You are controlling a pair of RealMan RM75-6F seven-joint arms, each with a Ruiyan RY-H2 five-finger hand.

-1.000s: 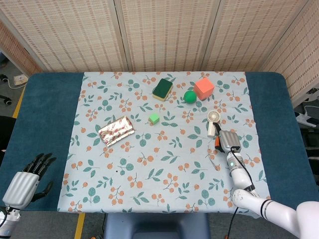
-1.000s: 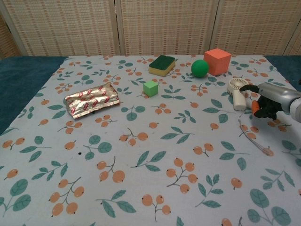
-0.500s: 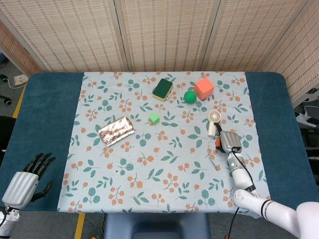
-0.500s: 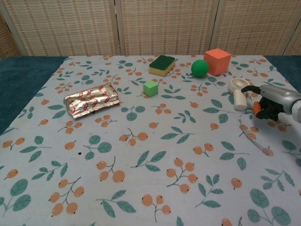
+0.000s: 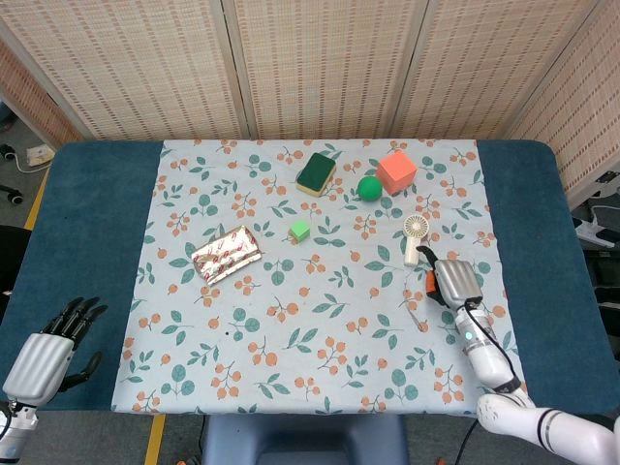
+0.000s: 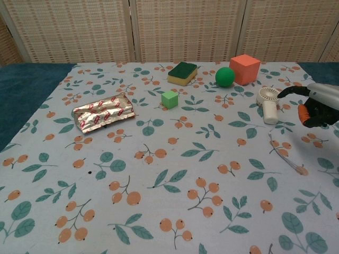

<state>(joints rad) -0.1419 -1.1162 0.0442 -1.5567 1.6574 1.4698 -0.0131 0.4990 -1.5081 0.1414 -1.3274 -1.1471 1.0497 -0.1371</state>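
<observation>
**What's sitting on your tabletop**

Your tabletop (image 5: 97,223) is dark blue with a leafy cloth (image 5: 320,329) over it. On the cloth you've got a green sponge (image 5: 316,173), green ball (image 5: 368,187), orange cube (image 5: 396,171), small green cube (image 5: 299,231), foil packet (image 5: 226,255) and a white mini fan (image 5: 416,237).

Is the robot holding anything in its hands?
The right hand has its fingers curled around something small and orange; what it is cannot be told. The left hand holds nothing, with its fingers apart.
</observation>
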